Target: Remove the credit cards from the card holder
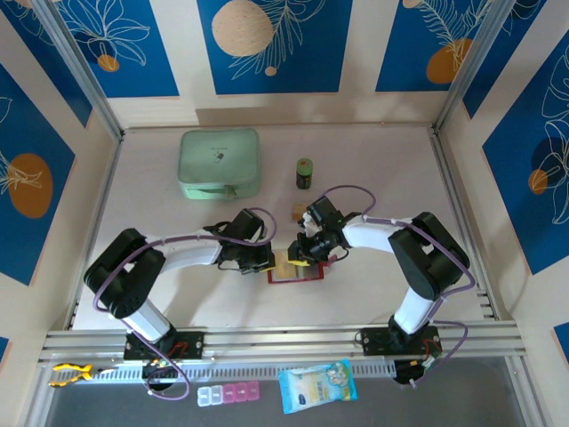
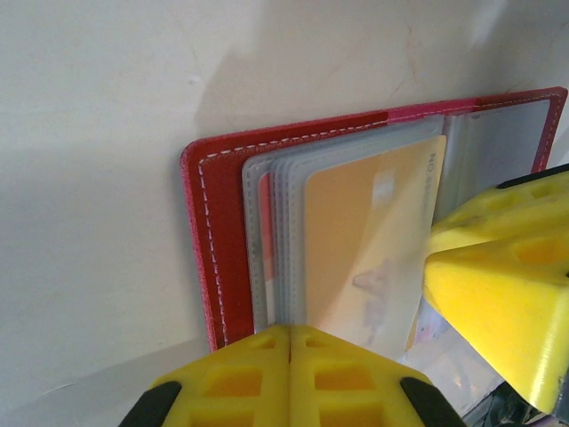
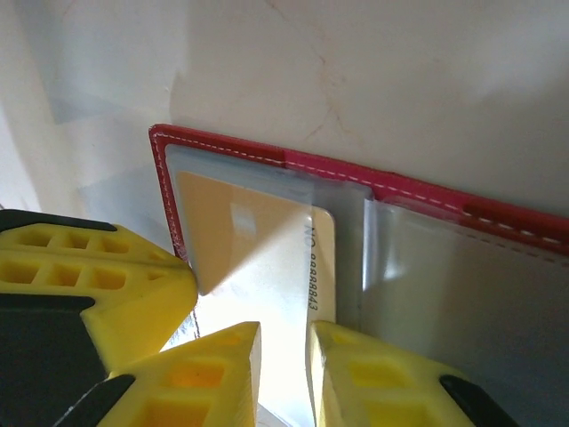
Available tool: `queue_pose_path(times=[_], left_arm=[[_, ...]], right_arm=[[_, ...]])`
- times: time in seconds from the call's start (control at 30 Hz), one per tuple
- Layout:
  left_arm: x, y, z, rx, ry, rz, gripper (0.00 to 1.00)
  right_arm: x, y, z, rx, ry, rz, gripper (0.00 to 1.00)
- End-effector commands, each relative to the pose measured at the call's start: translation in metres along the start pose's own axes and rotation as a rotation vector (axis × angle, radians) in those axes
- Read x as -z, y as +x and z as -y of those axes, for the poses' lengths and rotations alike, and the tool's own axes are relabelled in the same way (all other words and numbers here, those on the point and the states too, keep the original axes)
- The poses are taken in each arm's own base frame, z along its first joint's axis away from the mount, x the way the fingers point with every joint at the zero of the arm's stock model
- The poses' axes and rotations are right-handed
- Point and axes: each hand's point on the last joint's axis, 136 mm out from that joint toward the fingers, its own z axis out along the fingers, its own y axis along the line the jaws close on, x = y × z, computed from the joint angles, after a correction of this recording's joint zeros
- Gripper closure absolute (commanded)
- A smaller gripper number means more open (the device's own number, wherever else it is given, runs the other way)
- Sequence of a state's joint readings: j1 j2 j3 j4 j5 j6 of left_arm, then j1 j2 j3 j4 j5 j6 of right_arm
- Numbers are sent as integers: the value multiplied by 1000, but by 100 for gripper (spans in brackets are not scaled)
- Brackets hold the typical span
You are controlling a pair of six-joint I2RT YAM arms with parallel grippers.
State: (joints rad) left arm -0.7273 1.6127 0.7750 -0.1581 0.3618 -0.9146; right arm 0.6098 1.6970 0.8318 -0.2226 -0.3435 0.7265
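The card holder [image 1: 307, 274] lies open on the table, dark red with white stitching [image 2: 203, 240] [image 3: 418, 191] and clear sleeves. A yellow-orange credit card [image 2: 369, 236] [image 3: 258, 240] sits in the top sleeve, its numbered edge sticking out toward the fold. My left gripper [image 1: 265, 260] [image 2: 290, 334] is shut, its tips pressed on the sleeve stack at the holder's near edge. My right gripper [image 1: 302, 252] [image 3: 284, 356] stands over the card with a narrow gap between its jaws, tips down on the card's glossy face. Other cards are hidden under the sleeves.
A mint-green zip case [image 1: 220, 163] sits at the back left, a small dark jar with a green lid [image 1: 304, 173] beside it, a small tan block [image 1: 298, 212] just behind the grippers. The two grippers' fingers almost touch over the holder. Metal rails line the sides.
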Motion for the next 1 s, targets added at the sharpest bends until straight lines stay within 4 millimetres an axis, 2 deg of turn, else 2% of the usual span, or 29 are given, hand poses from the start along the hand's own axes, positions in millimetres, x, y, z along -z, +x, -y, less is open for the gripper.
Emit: queue_pose_path(times=[0.0,0.3,0.7,0.97], left_arm=[[0,0,-7,3,-32,-6,95],[3,0,-6,0,-32,-1,95],[14,-8,15,-34,5,11,95],[2,-1,31,-68,17,-29,96]], right_arm=[[6,1,1,14,40,9,77],[13,0,-4,32,41,22,76],[27,-1,-10,31,25,48,76],[29,0,-6,6,2,48,76]])
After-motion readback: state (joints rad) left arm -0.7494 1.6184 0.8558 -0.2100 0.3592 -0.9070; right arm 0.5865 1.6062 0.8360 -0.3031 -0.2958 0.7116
